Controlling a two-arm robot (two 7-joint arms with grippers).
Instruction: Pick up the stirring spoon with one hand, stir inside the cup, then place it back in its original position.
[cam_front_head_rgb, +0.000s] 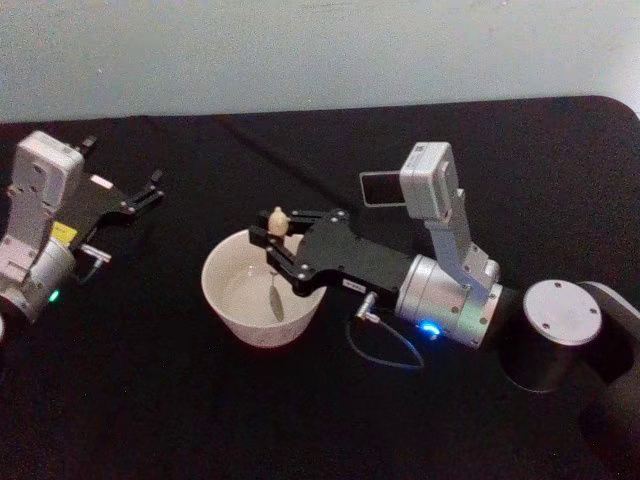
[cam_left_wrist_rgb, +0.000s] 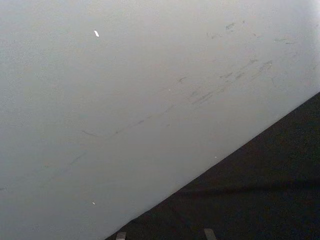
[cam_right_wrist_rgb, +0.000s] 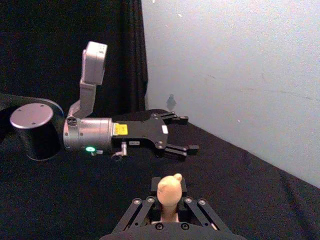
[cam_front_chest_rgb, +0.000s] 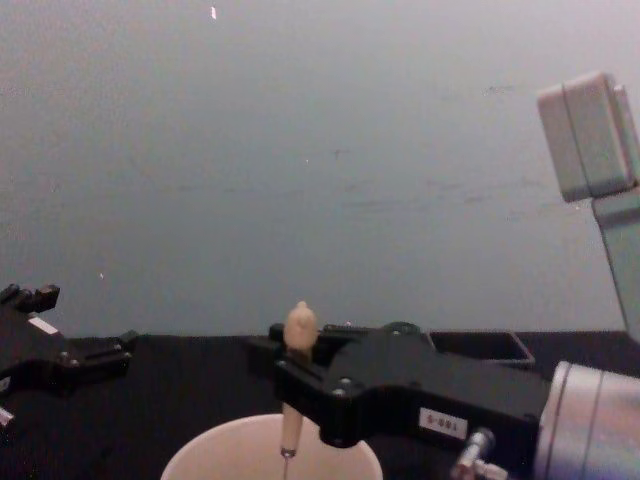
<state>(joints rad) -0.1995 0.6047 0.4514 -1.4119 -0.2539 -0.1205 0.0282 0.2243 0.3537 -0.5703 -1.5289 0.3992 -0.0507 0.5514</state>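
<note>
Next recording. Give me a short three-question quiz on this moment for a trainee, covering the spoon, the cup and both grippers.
1. Fill in: the left gripper, off to the cup's left, has its fingers ____.
2. Choose one. The bowl end of the stirring spoon is: A. down inside the cup; B. raised high above the cup's rim; C. lying beside the cup.
3. True or false: the right gripper is open and holds nothing.

Key
1. open
2. A
3. False: the right gripper is shut on the stirring spoon's handle, holding it upright over the cup.
</note>
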